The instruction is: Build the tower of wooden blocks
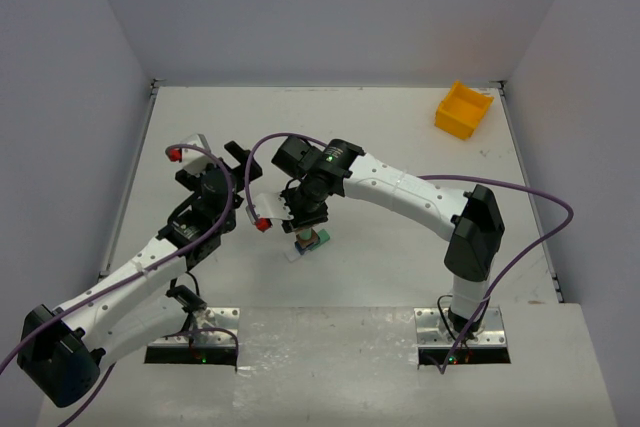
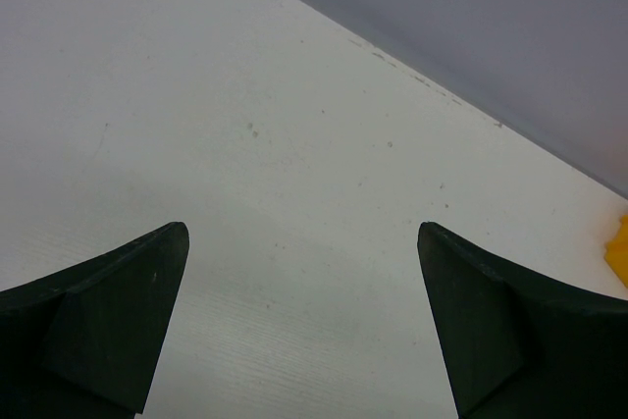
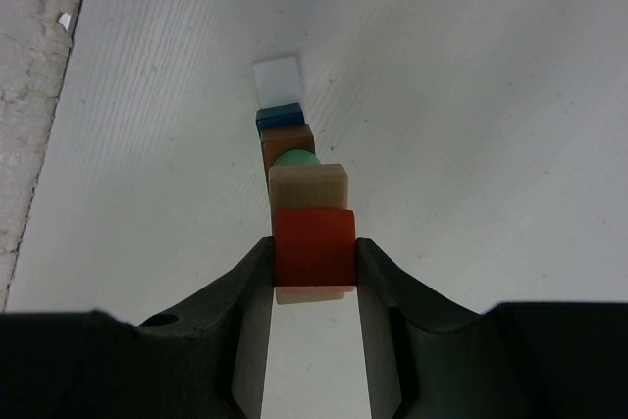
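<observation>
— Where is the wood block tower [image 3: 290, 144] found, and how is it set?

— It is found directly under the right hand [image 3: 315, 247], standing on the bench [image 3: 471, 95]. Its long axis is judged upright. The white block [image 3: 277, 78] is laid at the foot, and the red block [image 3: 314, 233] at the top is pointed up into the hand, so the stack is seen end-on from the wrist.

— Is the top piece gripped?

— It is pinched, with a finger touching each side. The left hand [image 2: 304, 242] is spread wide with nothing in it; the tower is placed off to its right.

— What could be spoiled?

— If one finger is let go late, or the hand is drawn sideways, the red block could be dragged off and the thin column tipped. The rounded green piece [image 3: 294, 157] is judged a weak seat.
</observation>
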